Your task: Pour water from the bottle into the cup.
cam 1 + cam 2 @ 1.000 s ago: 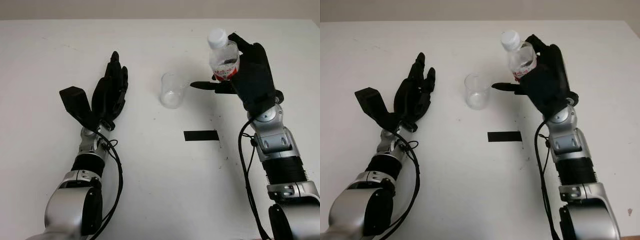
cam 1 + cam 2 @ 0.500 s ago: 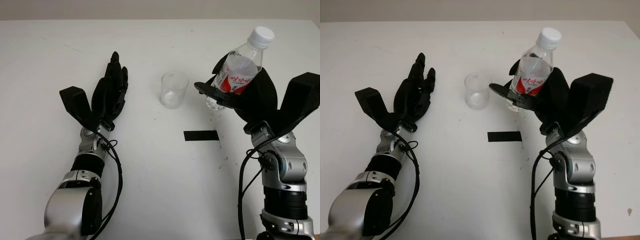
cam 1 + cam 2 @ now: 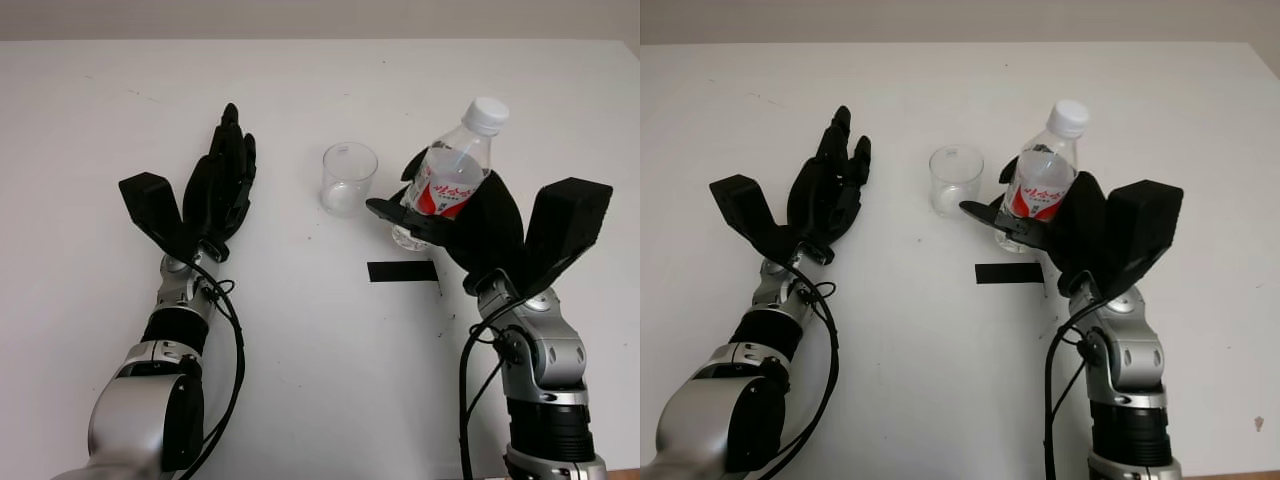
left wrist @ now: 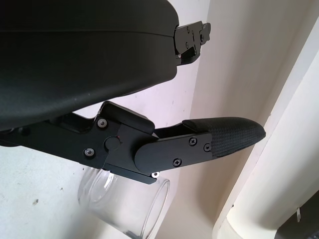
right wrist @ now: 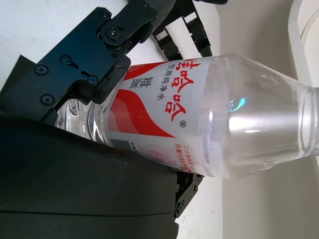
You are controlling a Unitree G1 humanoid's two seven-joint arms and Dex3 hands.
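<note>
Bottle (image 3: 455, 180) and cup (image 3: 348, 180) are placed near each other on the white table (image 3: 320, 380), the bottle to the right of the cup and just beyond a strip of black tape (image 3: 402, 271). The bottle is clasped around its red-and-white label by the right hand (image 3: 470, 215), whose fingers are wrapped about the lower body so that the neck and the white cap (image 3: 489, 113) are left free above the grip; the cap appears to be on. The bottle is held nearly upright, tilted a little away from the cup, and whether its base touches the table cannot be told. The cup is clear, upright, and looks empty, but pouring is judged already over. A grasp low on the body is probably chosen so that the mouth could be tipped towards the cup. The left hand (image 3: 222, 185) is kept open to the left of the cup, holding nothing, presumably out of the way.
</note>
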